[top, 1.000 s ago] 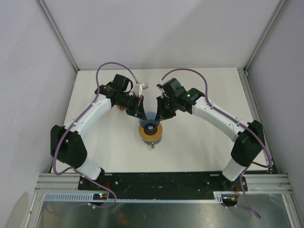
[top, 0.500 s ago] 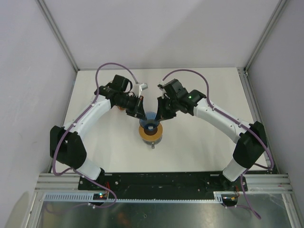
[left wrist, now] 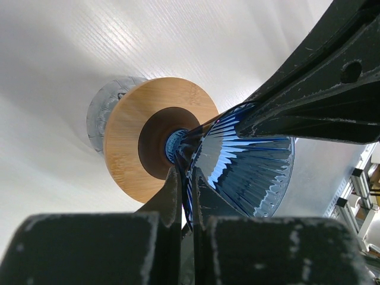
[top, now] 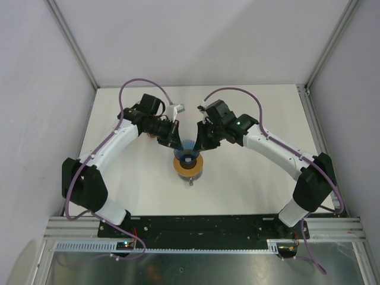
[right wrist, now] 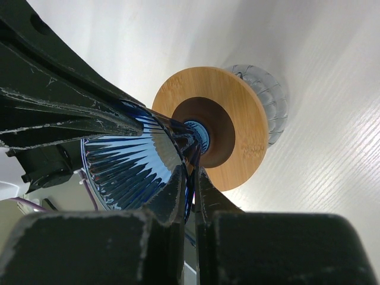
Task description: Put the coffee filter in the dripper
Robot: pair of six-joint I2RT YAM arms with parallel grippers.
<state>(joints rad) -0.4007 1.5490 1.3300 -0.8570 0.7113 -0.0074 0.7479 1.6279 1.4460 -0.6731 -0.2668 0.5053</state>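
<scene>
left gripper (left wrist: pixel 185 199) and right gripper (right wrist: pixel 191 181) both clenched on the dripper (left wrist: pixel 240 163), pinching its blue cone wall from left and right sides

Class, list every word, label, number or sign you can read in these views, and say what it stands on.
None can be read. The dripper, its wooden collar and the table show no lettering.

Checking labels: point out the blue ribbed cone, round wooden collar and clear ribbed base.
blue ribbed cone (left wrist: pixel 249 160): left wrist, flared wall.
round wooden collar (left wrist: pixel 124 136): left wrist, flat face.
clear ribbed base (right wrist: pixel 274 95): right wrist, rim.
</scene>
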